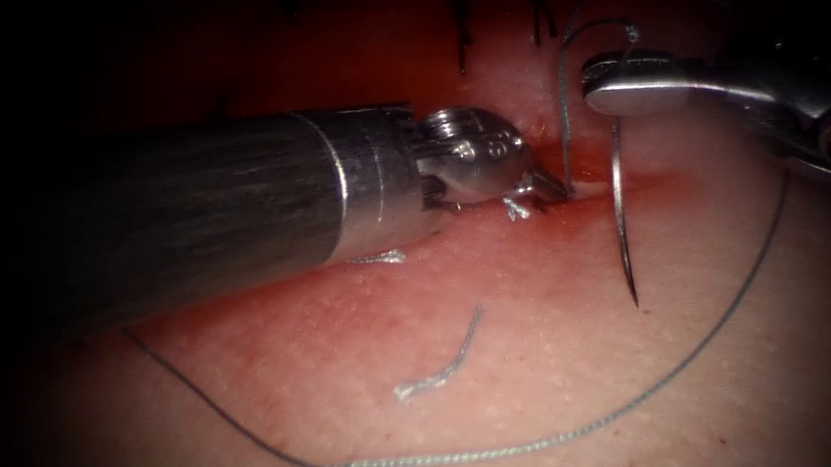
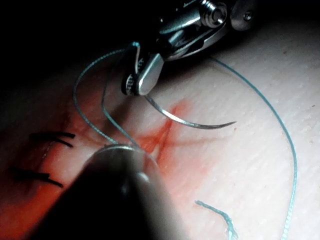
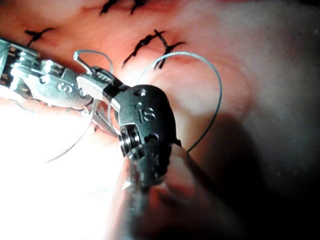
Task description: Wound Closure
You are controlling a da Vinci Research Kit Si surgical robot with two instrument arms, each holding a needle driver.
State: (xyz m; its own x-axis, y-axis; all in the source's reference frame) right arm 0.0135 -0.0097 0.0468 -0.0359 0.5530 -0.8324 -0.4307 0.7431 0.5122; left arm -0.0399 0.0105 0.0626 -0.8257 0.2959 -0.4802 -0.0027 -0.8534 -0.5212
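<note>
Clamped near its blunt, thread-bearing end, the thin curved steel needle (image 1: 621, 216) hangs from my right tool (image 1: 594, 75), its point aimed down and free of the pale, red-stained pork tissue (image 1: 546, 353); holding it that far back leaves nearly the whole curve clear, which I judge suits a fresh bite. It sits just right of the cut (image 1: 582, 187). My left tool (image 1: 544, 188) is pressed tip-down at the cut's edge; whether it pinches tissue or thread, I cannot tell. The grey-green braided thread (image 1: 435, 458) loops slackly across the tissue below, but also runs close to both tips. Two frayed cut ends of thread (image 1: 443, 370) lie loose nearby, and dark finished stitches (image 1: 463, 34) sit beyond.
</note>
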